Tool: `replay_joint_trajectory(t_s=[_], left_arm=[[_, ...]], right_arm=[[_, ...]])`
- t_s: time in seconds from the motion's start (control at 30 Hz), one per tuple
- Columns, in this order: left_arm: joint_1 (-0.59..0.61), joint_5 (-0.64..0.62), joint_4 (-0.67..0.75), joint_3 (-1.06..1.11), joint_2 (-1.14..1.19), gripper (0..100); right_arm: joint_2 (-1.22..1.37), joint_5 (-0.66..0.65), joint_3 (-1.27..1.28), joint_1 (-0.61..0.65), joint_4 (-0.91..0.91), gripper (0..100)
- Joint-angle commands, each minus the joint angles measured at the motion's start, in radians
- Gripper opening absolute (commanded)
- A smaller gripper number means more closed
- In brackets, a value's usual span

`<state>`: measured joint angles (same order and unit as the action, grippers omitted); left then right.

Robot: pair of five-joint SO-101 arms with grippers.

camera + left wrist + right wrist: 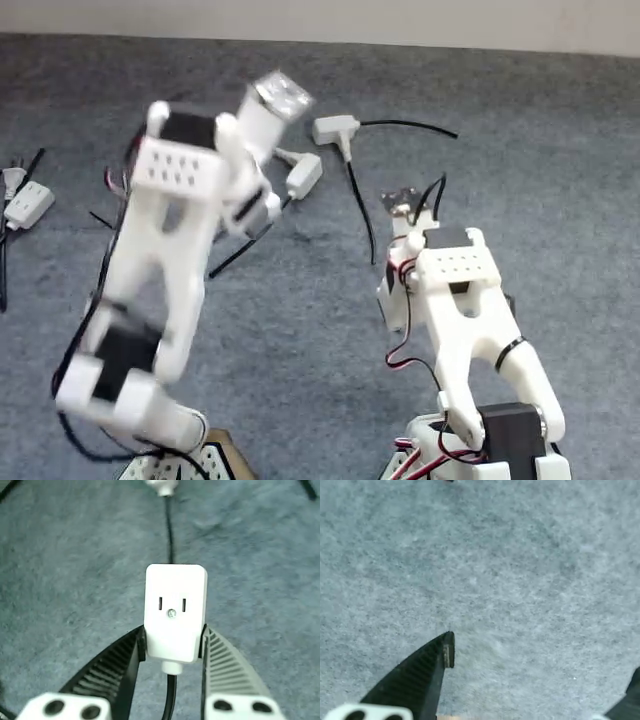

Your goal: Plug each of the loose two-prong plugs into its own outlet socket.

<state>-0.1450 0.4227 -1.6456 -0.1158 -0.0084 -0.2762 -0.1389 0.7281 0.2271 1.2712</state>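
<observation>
I see a mottled grey mat [520,580]. The socket [175,612] is plain white, with two dark slots and a black cord [171,695]. The left gripper [172,642] has black ribbed fingers [107,672]. The left arm [165,250] and right arm [470,300] are white with black motors; red wires [405,320] run along the right.

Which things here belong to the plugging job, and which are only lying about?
Job: outlet socket, held by left gripper; white cord end with black cord; second socket at the high view's left edge.
Just lying about: grey carpet, as the surface.
</observation>
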Motion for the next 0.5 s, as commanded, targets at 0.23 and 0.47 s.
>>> replay_joint_trajectory(t_s=[0.23,0.47], left_arm=[[-0.265,0.055,0.358,0.974,-0.53,1],[-0.269,0.126,0.434,1.147,-0.57,2]], right_arm=[[-0.013,-0.075,0.097,-0.094,-0.071,49.3],[-0.015,-0.091,0.107,-0.093,-0.065,49.3]])
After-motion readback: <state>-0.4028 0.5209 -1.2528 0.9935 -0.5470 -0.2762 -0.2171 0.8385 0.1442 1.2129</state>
